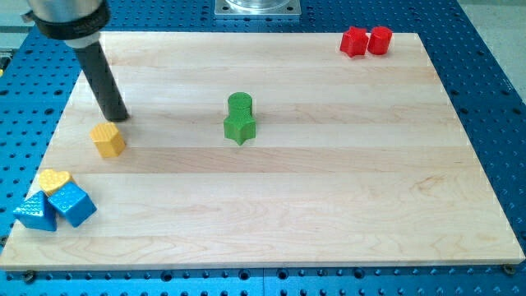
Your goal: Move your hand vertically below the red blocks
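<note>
Two red blocks sit side by side at the view's top right: a star-like red block (353, 41) and a red cylinder. My tip (118, 118) rests on the board at the view's left, far from the red blocks. It stands just above a yellow hexagonal block (108, 140), close to it.
A green cylinder (240, 104) and a green star block (240, 128) sit together near the board's middle. At the view's bottom left lie a yellow heart block (54, 180), a blue cube (71, 203) and a blue triangular block (35, 212). The wooden board (329, 181) lies on a blue perforated table.
</note>
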